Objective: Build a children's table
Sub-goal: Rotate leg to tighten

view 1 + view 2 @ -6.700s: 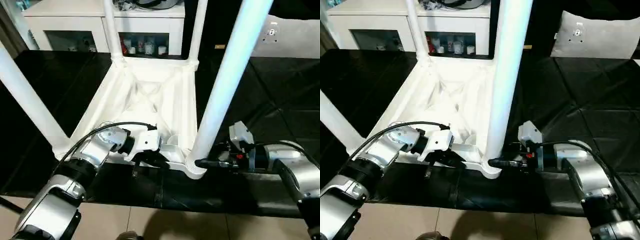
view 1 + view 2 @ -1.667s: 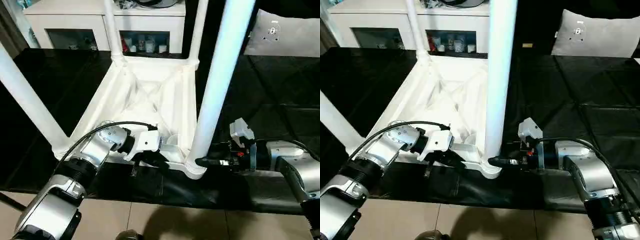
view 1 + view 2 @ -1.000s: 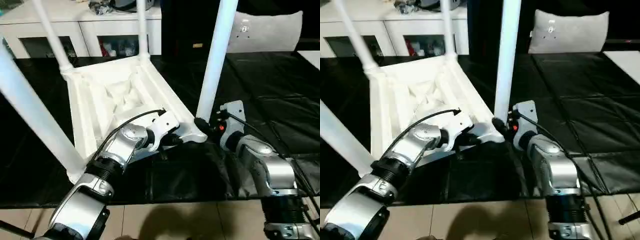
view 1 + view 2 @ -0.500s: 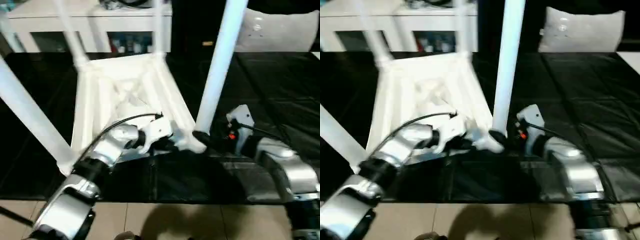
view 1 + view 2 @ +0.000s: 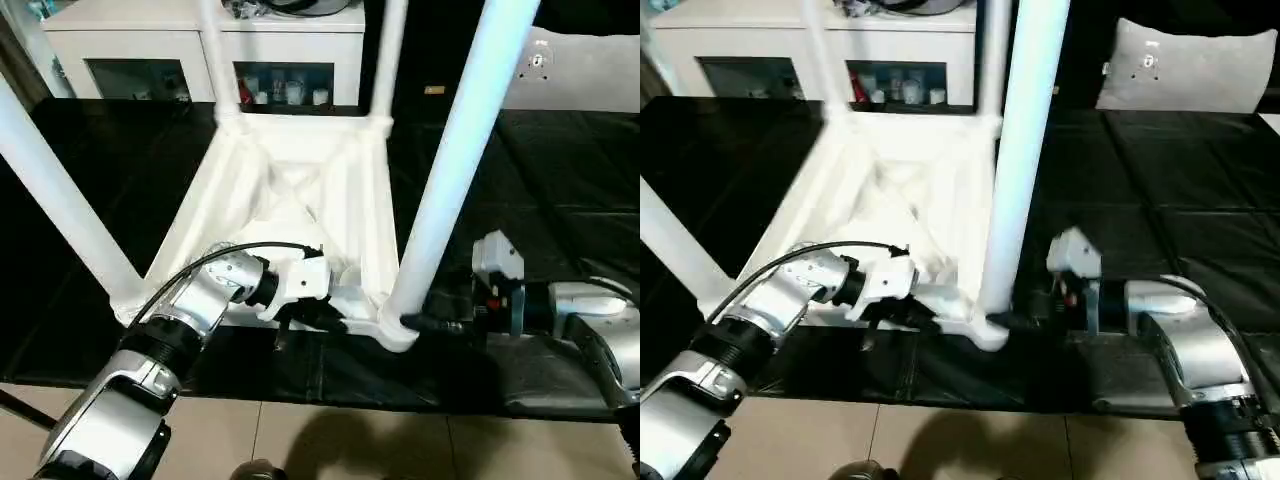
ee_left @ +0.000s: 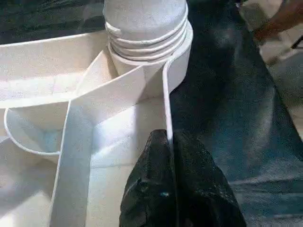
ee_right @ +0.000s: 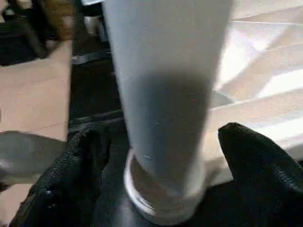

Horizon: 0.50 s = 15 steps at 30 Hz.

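White plastic children's table (image 5: 290,200) lies upside down on the black-covered work table (image 5: 560,180), its ribbed underside facing up and four long tapered white legs rising from the round corner sockets. A second ago the whole table sat skewed, its near right corner swung away from the robot; now it lies square again, much as it did well before. The left gripper (image 6: 169,142) stays clamped on the thin near rim of the tabletop, its black fingers pressed together over the wall just beside the near right corner socket (image 5: 400,335). The right gripper (image 7: 165,156) has its fingers spread wide on either side of the near right leg (image 5: 455,150) at its base, not pinching it; a second ago that gripper was closed beside the leg.

The left wrist view shows the threaded collar where the leg meets the socket. The head views show a white cabinet with glass doors (image 5: 150,60) behind and a grey cushion (image 5: 1185,65).
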Motion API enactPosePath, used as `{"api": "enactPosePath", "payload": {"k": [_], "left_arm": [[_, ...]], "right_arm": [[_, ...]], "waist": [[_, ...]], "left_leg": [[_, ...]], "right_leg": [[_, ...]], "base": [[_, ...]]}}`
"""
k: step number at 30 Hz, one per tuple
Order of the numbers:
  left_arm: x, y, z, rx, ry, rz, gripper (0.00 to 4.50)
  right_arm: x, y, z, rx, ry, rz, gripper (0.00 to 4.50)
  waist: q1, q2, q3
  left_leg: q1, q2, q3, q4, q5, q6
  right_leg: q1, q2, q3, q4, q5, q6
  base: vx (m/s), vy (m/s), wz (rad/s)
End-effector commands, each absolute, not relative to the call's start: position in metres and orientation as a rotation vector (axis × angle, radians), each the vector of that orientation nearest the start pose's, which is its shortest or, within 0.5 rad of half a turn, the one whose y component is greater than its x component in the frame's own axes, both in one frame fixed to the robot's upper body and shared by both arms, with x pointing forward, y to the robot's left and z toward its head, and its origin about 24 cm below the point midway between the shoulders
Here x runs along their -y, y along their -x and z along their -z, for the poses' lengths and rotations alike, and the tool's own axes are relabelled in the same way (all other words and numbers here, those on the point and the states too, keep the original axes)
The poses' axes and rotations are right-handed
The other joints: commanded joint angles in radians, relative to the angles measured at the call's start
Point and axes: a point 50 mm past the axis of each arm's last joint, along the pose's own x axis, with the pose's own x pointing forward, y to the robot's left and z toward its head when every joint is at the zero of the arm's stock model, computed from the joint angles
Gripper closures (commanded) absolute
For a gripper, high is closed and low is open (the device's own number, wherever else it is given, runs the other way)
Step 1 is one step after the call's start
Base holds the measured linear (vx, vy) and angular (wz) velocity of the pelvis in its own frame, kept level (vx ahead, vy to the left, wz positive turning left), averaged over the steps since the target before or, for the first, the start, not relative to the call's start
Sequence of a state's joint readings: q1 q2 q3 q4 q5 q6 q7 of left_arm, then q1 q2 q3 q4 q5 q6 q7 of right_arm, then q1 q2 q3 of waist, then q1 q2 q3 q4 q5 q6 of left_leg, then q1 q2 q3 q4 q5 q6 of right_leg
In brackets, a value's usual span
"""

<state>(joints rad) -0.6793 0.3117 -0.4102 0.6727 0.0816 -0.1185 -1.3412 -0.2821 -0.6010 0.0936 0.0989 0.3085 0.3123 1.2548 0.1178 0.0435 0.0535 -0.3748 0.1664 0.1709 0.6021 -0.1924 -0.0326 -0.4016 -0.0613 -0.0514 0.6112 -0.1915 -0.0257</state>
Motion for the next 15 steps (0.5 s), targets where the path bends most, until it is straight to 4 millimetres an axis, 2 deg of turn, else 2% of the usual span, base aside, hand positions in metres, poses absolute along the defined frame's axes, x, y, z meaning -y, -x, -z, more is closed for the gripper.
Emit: {"api": "enactPosePath", "payload": {"k": [1,2,11,15], "left_arm": [[-0.0893,-0.3087,-0.06,-0.346,-0.66,1.71,4.5],[-0.0893,-0.3082,-0.0599,-0.347,-0.662,1.716,4.5],[-0.0915,-0.3077,-0.0599,-0.351,-0.671,1.736,4.5],[-0.0921,-0.3077,-0.0597,-0.353,-0.673,1.737,4.5]], "right_arm": [[0.1915,-0.2657,-0.0831,-0.344,0.162,-1.298,0.85],[0.1909,-0.2656,-0.0818,-0.347,0.155,-1.302,0.85],[0.1893,-0.2669,-0.0779,-0.361,0.135,-1.317,1.8],[0.1875,-0.2683,-0.0776,-0.358,0.12,-1.314,2.16]], "waist": [[-0.002,-0.019,-0.071],[-0.001,-0.02,-0.071],[0.0,-0.018,-0.074],[0.001,-0.017,-0.073]], "left_leg": [[0.01,0.066,-0.017,-0.06,-0.108,0.102],[0.009,0.065,-0.016,-0.06,-0.109,0.098],[0.007,0.064,-0.017,-0.057,-0.09,0.1],[0.009,0.065,-0.016,-0.059,-0.102,0.095]], "right_leg": [[0.057,-0.089,0.043,-0.068,-0.129,-0.227],[0.057,-0.09,0.044,-0.069,-0.136,-0.224],[0.059,-0.089,0.042,-0.065,-0.106,-0.226],[0.057,-0.088,0.042,-0.067,-0.122,-0.227]], "base": [[0.0,0.0,0.0],[0.0,0.0,0.0],[0.0,0.0,0.0],[0.0,0.0,0.0]]}}
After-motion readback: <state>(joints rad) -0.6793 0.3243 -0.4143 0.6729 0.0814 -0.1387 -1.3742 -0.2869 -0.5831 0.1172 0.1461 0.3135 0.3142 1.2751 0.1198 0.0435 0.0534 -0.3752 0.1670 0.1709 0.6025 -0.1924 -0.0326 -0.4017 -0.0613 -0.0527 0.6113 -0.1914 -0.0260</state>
